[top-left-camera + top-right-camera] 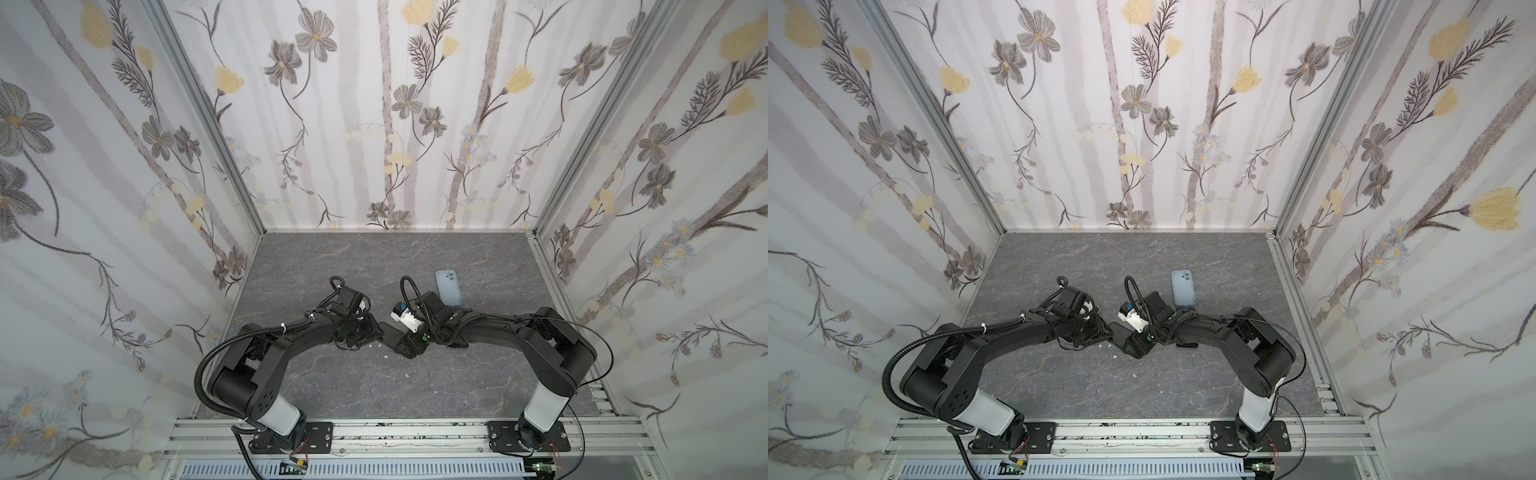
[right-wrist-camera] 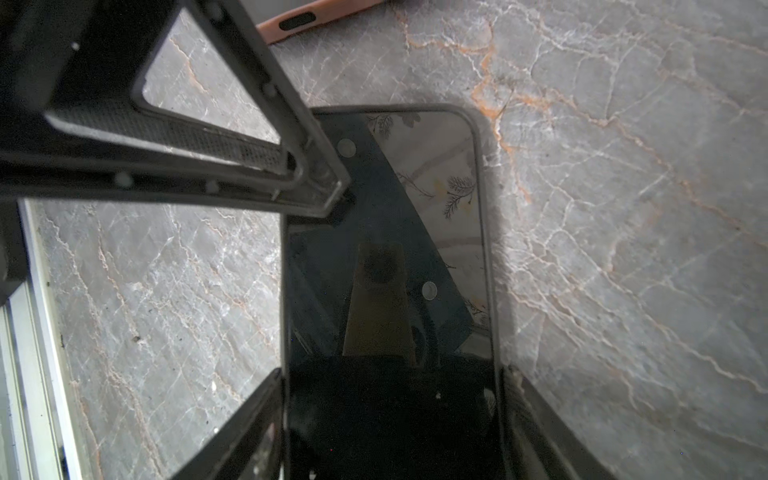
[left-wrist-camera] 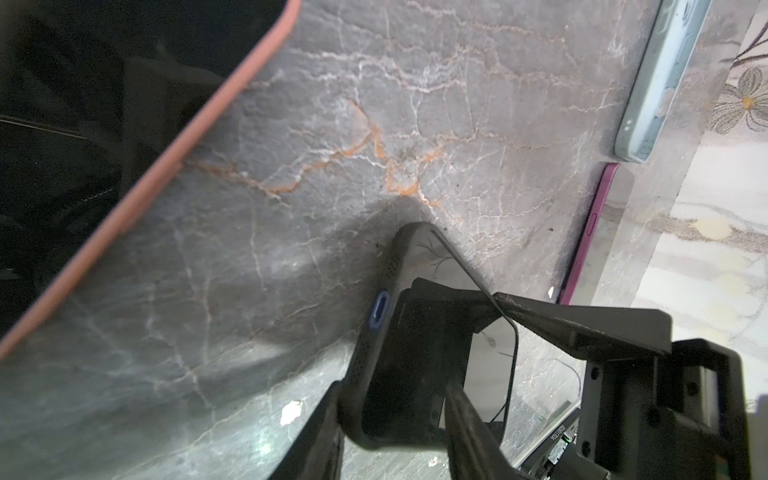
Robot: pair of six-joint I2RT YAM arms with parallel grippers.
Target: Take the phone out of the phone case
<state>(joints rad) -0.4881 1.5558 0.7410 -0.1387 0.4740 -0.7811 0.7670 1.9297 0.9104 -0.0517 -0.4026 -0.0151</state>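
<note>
From up top, the black glass-fronted phone (image 1: 390, 331) in its dark grey rubbery case (image 3: 399, 253) is in view between the left arm (image 1: 291, 336) and right arm (image 1: 498, 328). The purple-rimmed phone (image 3: 590, 232) peeks out as a sliver beneath the latter. Close in, the salmon-pink-edged case (image 3: 124, 209) and the pale blue plastic case (image 3: 656, 91) run off the frame. Whether the left gripper (image 3: 390, 390) pinches, I can't tell.

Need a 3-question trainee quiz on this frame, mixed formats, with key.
1. True or false: a gripper holds the light blue phone.
2. What sits between the fingers of the right gripper? A) black-cased phone B) a mug C) nothing
3. Fill in: the rim of the port on the black case is coloured ____.
Key: 1 false; 2 A; 3 blue.
</note>
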